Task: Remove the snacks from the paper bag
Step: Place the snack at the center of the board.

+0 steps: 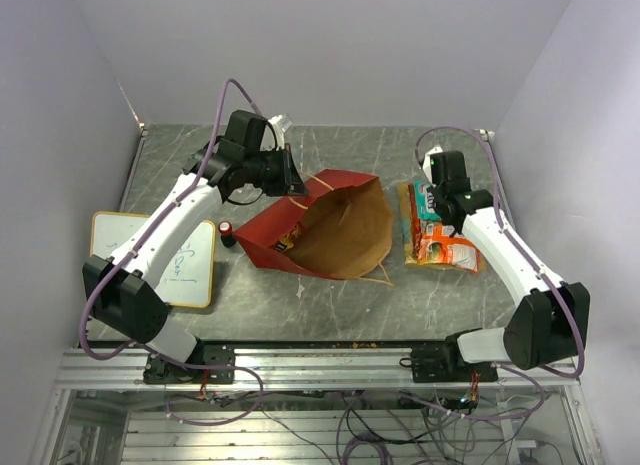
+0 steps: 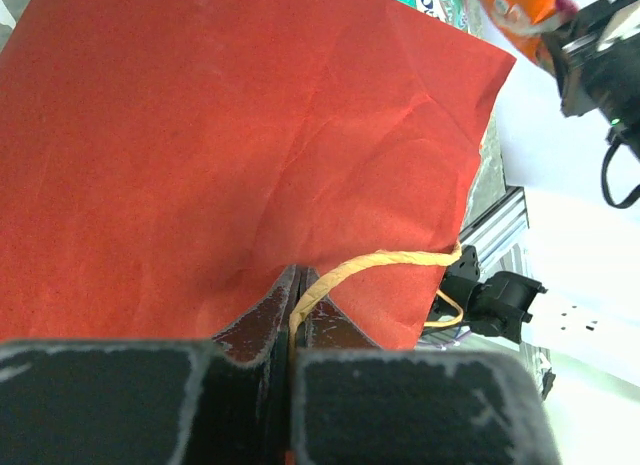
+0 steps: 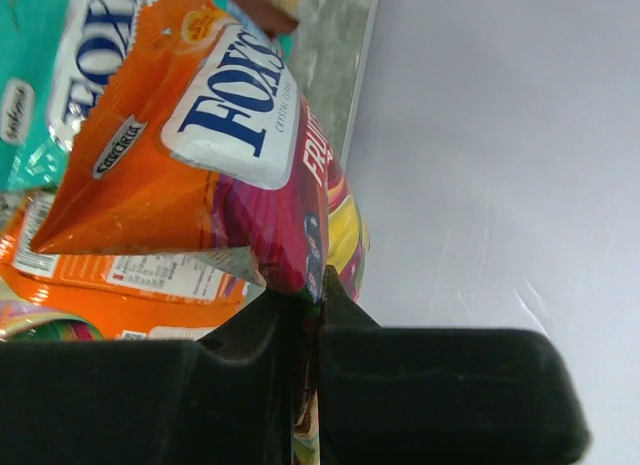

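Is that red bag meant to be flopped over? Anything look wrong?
The paper bag lies tipped on its side, mouth gaping, its cord handle pinched by the left gripper. The snacks sit in a loose heap to its right, one packet pinched by the right gripper. Nothing looks torn or spilled.

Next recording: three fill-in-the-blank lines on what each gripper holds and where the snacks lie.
The left gripper is shut on the cord handle of the paper bag, whose outside is ____.
The right gripper pinches an orange packet branded ____.
In the top view, the snack pile lies on the bag's ____ side.
Missing: red; FOX'S; right.
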Tool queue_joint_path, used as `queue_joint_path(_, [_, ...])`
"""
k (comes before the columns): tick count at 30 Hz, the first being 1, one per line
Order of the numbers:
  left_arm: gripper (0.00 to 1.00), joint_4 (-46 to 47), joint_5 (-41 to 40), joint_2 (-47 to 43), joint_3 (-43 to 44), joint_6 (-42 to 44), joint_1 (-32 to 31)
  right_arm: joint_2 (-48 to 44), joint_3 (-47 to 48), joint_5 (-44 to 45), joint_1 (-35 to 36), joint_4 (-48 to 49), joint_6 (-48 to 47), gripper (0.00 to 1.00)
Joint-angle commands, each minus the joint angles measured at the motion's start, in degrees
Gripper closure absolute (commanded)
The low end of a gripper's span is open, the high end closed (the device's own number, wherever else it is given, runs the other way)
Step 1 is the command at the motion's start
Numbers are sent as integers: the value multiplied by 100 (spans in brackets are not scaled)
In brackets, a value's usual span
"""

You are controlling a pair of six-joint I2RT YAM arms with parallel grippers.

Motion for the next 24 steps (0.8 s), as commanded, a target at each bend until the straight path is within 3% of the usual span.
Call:
queue_joint_path(1, [93,-29,166,-12,201,134,31,-32,-204,586,-104,490,-278,100])
queue_joint_path(18, [93,-1,218,-113,90,77,31,585,-664,-334,58,534,1504,100])
queue_joint_path(20, [93,44,256,-131,60,72,31,552,-889,-614,135,547,1607,94])
queue_joint_path(24, [93,158,401,-110,3,56,31,527,-1134,-1133,150,555,1777,67])
